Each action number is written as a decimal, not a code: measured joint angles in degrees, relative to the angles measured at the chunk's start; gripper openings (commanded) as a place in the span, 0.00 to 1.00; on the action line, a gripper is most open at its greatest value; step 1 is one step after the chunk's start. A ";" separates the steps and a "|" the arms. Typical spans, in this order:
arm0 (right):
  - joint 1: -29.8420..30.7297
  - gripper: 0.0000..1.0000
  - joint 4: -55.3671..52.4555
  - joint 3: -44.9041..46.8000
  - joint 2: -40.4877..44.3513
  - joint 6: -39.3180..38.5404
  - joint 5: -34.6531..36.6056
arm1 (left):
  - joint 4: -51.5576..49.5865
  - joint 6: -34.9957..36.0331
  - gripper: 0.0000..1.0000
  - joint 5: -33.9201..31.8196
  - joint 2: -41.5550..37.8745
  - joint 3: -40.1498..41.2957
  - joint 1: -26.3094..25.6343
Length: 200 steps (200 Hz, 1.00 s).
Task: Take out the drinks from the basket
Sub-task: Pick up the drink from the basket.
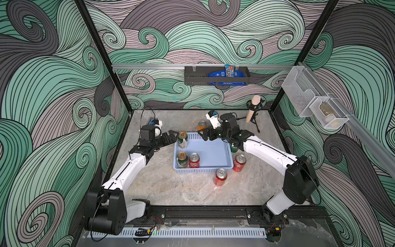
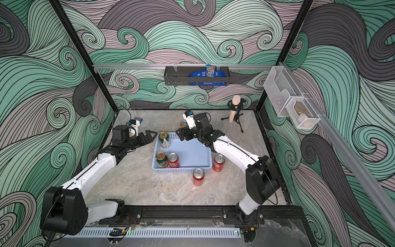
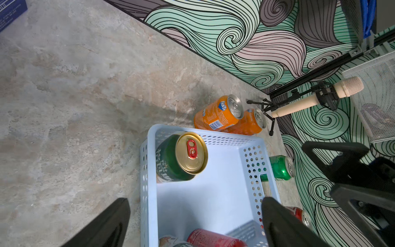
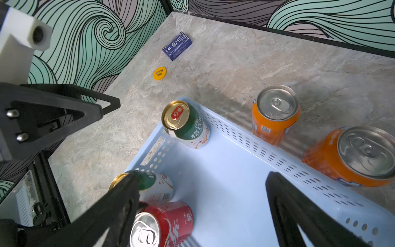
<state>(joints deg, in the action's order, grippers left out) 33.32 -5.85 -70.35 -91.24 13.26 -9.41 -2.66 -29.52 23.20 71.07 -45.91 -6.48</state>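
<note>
Spread wide with nothing between its fingers, my right claw (image 1: 203, 134) hangs over the far edge of the shallow light-blue perforated plastic basket (image 1: 205, 171); its wrist view shows mostly bare basket floor between the fingers. My left claw (image 1: 171, 135) is gaping and empty too, at the basket's far left corner. It is close to the far green-and-cream aluminium can with a gold top (image 1: 182, 140), which stands upright in that corner; I cannot tell whether a finger touches it. Three drinks are inside the basket: that one, a second green-and-cream gold-topped can (image 1: 181, 160) in the near left corner, and a red aluminium can (image 1: 194, 160) just beside it on its right. The others stand outside on the marbled grey tabletop (image 1: 171, 192). Two orange aluminium cans, the left orange can (image 4: 275, 113) and the right orange can (image 4: 352, 158), stand side by side just behind the far wall. A bright green aluminium can (image 3: 280, 169) stands beside the right wall, mostly hidden under my right arm in both top views. A second red can (image 1: 239, 163) is by the near right corner, and a third red can (image 1: 220, 177) is just in front of the near wall. Towards the back left of the table lie a dark blue card box (image 4: 177, 46) and a round yellow chip (image 4: 159, 73). A cream microphone on a small black tripod (image 1: 253, 109) stands at the back right.
</note>
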 measured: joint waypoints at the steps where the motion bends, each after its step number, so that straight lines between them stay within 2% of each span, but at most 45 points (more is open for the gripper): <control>1: 0.02 0.92 0.07 0.20 0.15 0.00 -0.04 | 0.00 -0.04 0.99 0.00 0.00 0.00 0.02; 72: 4.74 0.92 1.81 5.46 1.86 0.68 -2.67 | 0.39 -1.14 0.99 2.54 0.63 0.00 0.87; 200: 11.21 0.92 -0.20 5.60 -0.83 0.92 -1.57 | 0.07 -1.14 0.99 3.67 1.27 0.00 2.10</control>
<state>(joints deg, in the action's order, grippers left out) 44.53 -6.04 -64.75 -92.07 14.17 -10.98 -2.59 -30.65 26.87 72.34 -45.91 -4.38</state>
